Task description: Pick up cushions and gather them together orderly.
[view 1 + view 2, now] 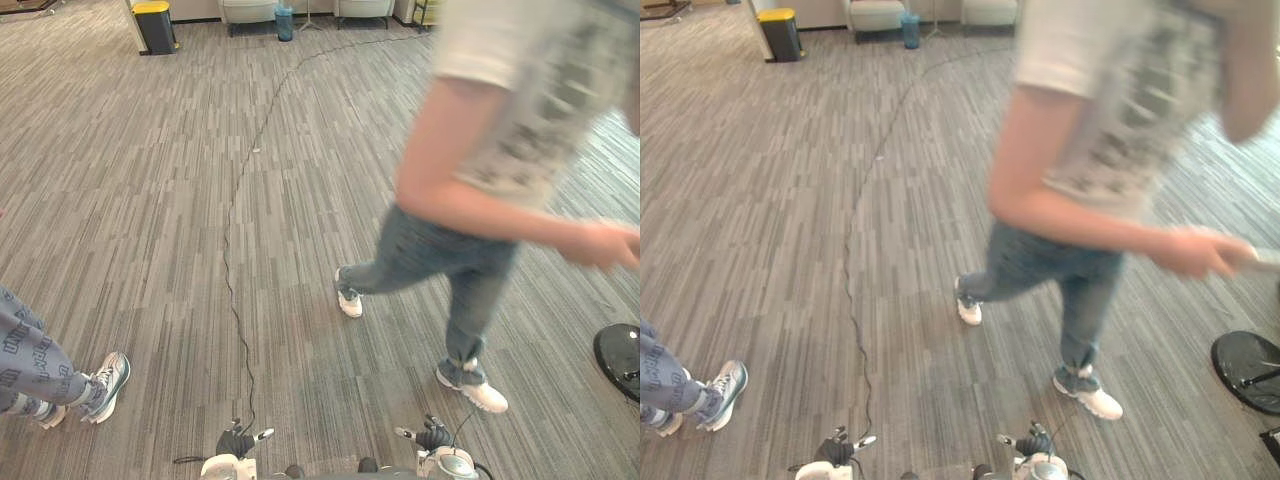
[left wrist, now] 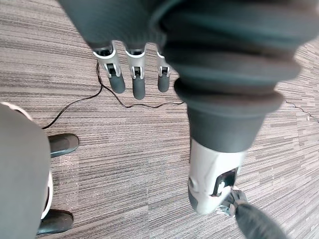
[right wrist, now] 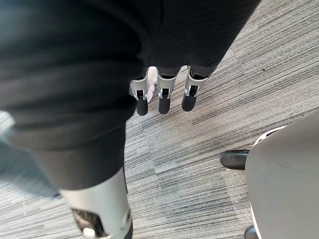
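Note:
My left hand (image 1: 238, 441) hangs low at the bottom edge of the left eye view, over grey striped carpet. In the left wrist view its fingers (image 2: 138, 82) point straight down at the carpet and hold nothing. My right hand (image 1: 432, 437) hangs the same way a little to the right. Its fingers (image 3: 164, 98) are straight and empty above the carpet.
A person (image 1: 480, 150) in a pale shirt and jeans strides across the carpet close ahead on the right, white shoe (image 1: 475, 392) near my right hand. Another person's sneaker (image 1: 108, 385) stands at the left. A round black base (image 1: 620, 358) lies far right; a yellow-lidded bin (image 1: 155, 25) stands at the back.

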Motion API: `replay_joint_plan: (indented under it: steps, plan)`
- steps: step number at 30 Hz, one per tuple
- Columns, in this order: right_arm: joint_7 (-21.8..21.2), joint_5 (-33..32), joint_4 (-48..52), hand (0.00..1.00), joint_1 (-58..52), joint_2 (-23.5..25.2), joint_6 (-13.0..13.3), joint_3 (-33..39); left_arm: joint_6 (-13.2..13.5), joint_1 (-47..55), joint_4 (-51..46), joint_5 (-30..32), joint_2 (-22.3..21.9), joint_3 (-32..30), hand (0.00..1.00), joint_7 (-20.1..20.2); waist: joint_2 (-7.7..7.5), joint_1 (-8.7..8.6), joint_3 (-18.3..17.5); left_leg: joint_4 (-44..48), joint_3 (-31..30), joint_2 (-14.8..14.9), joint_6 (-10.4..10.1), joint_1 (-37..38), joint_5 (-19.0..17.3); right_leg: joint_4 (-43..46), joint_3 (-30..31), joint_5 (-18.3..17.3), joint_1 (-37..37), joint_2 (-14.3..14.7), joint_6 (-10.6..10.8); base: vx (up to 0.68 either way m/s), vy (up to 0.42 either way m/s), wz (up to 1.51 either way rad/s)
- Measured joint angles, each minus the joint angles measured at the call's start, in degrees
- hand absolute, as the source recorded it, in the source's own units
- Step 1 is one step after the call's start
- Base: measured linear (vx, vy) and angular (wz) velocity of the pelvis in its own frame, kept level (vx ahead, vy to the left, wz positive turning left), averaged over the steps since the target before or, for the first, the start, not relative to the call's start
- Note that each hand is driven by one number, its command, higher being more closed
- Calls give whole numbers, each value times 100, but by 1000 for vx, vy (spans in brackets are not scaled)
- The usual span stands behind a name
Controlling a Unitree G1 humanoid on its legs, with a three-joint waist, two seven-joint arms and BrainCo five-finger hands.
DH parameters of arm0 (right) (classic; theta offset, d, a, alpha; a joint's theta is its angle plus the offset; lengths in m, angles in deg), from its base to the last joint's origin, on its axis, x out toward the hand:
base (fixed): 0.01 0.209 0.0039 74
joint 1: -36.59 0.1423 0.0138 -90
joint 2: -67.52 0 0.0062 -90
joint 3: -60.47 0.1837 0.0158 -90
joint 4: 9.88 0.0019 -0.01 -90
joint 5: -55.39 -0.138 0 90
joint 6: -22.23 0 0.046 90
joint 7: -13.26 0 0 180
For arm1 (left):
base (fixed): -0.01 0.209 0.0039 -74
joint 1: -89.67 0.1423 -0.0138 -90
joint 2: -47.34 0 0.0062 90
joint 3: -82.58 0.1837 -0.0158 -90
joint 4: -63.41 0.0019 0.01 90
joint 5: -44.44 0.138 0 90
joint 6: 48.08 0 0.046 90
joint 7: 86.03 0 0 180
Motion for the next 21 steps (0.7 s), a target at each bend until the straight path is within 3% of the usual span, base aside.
replay_joint_plan:
  steps: [12,15,17,18,21]
  plan:
    - [0,-8,1,0,-1,12,-12,184,-6,-7,-7,-1,-18,-66,0,1,8,11,5,15,-21,21,-4,-70,-3,-50,-11,-2,-32,25,-7,0,0,1]
    - [2,-33,1,0,3,7,-8,188,-7,-29,-64,-14,-9,-108,0,4,-9,38,27,198,-27,70,-25,-256,-135,113,-63,-146,-155,23,-57,14,-29,9]
    - [0,-67,5,0,32,14,-2,187,-14,-63,-115,-92,9,-276,0,9,-61,54,101,1235,-34,250,-76,-762,-610,440,-110,-351,-322,-16,-77,60,-61,15]
    - [6,-112,22,0,39,8,5,214,-15,-91,-226,-172,16,-292,0,16,-49,93,217,2352,-14,487,-191,-1203,-973,645,-145,-557,-344,-3,-130,45,-73,16]
    - [43,-119,103,0,18,12,-3,217,-8,-96,-429,-265,23,-391,0,28,-105,175,355,3811,128,779,-282,-1799,-1149,741,-147,-740,-181,-56,-179,103,-9,13]
